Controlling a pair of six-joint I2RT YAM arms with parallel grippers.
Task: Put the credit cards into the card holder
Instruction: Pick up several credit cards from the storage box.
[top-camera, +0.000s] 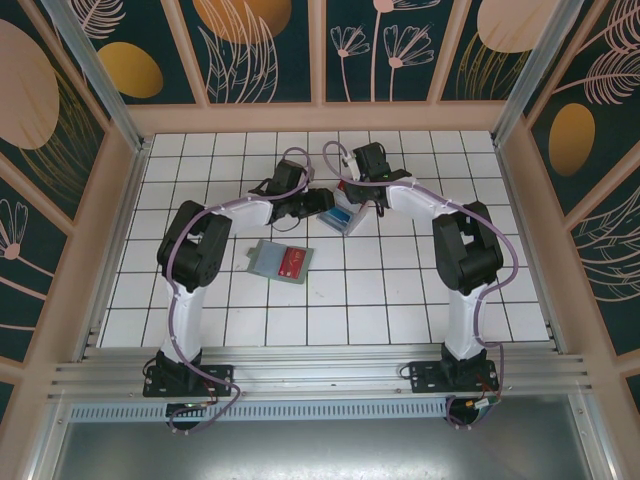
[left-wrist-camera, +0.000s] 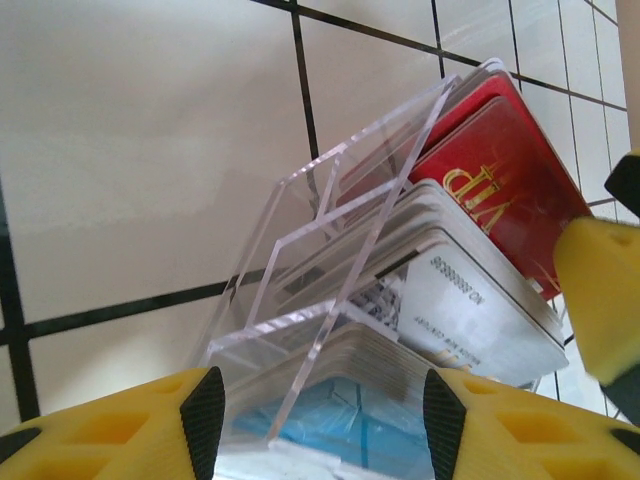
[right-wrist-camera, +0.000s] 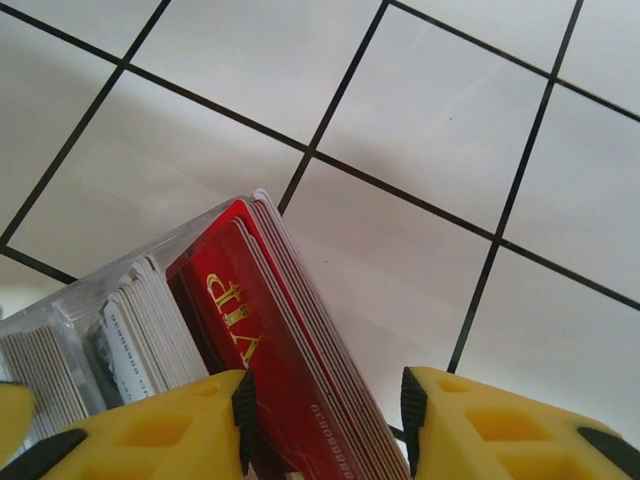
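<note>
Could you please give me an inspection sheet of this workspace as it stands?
Surface: white tiled tabletop with black grid lines, flat.
Job's things: grey-green soft card holder lies flat, a red card showing at its right half; red VIP cards, white cards and blue cards stand in a clear plastic tray.
Clutter: nothing seen.
Grippers: left claw straddles the tray's end, contact unclear; right claw open around the red VIP cards.
Cables: purple cables run along both arms.
Surroundings: leaf-patterned panels in wooden frames on three sides; aluminium rail at the near edge.
</note>
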